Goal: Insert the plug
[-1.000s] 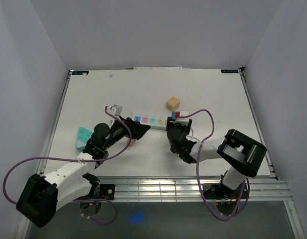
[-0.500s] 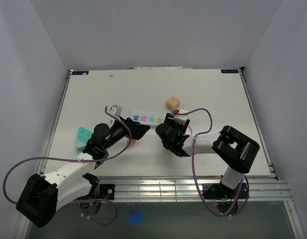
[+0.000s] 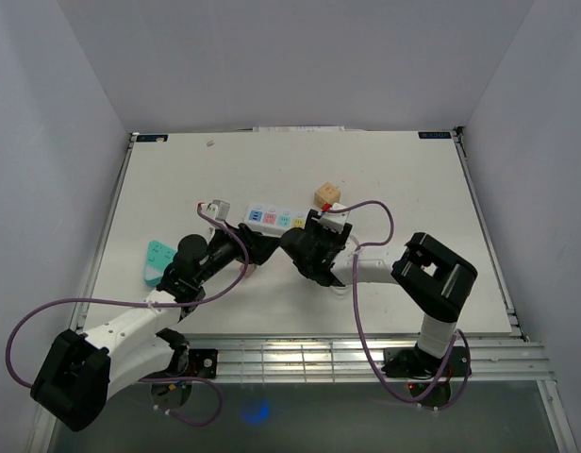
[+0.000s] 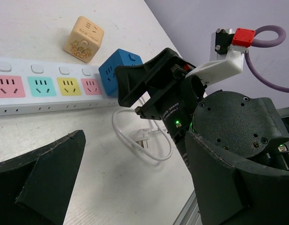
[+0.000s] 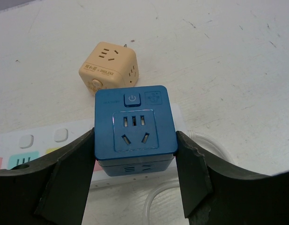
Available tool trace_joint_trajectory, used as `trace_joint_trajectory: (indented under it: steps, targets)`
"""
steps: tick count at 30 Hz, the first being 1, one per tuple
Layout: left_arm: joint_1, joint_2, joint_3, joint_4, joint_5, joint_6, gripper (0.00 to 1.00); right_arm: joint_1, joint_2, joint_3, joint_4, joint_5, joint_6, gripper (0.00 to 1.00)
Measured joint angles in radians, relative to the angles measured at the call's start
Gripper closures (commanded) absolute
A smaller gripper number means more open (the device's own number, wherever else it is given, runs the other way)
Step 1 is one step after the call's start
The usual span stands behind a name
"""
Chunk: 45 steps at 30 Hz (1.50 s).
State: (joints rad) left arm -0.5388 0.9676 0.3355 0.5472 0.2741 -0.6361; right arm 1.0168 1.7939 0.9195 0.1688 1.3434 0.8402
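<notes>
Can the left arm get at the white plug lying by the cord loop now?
Probably yes: the left tool is open, and the white plug lies uncovered just ahead of it. The right tool, gripping the blue cube, hangs close behind, so clearance looks tight.

blue cube plug (image 5: 135,129): upright; socket face up; over strip's end | white power strip (image 4: 41,105): lying flat

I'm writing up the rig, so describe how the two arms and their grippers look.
The left arm and right arm have white links between bulky black joints, each trailed by a purple cable. Fingers are matte black wedges. The right wrist carries a white bracket with a red block and a green light.
</notes>
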Motion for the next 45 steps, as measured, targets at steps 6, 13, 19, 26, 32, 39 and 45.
trace_joint_trajectory:
  steps: [6,13,19,26,32,39,45]
  targets:
    - [0.000,0.000,0.000,0.007,0.003,0.000,0.02,0.000,0.004,0.000,0.050,-0.032,-0.119,0.92]
    - [0.001,-0.001,-0.001,-0.001,-0.001,0.002,0.02,-0.008,0.034,-0.006,0.123,-0.088,-0.232,0.92]
    - [0.000,-0.006,-0.001,0.003,0.002,0.000,0.02,-0.011,0.036,-0.020,0.177,-0.098,-0.268,0.92]
    - [0.001,-0.021,-0.001,-0.002,-0.005,0.003,0.02,-0.013,0.069,-0.014,0.232,-0.095,-0.287,0.92]
    - [0.000,-0.021,-0.001,-0.001,-0.002,0.002,0.02,-0.017,0.035,-0.049,0.257,-0.124,-0.286,0.92]
    - [0.000,-0.021,-0.001,-0.001,-0.001,0.002,0.02,-0.029,-0.111,-0.244,0.401,-0.237,-0.386,0.92]
    - [0.000,-0.025,-0.001,-0.002,-0.001,0.003,0.02,-0.037,-0.132,-0.303,0.502,-0.269,-0.475,0.89]
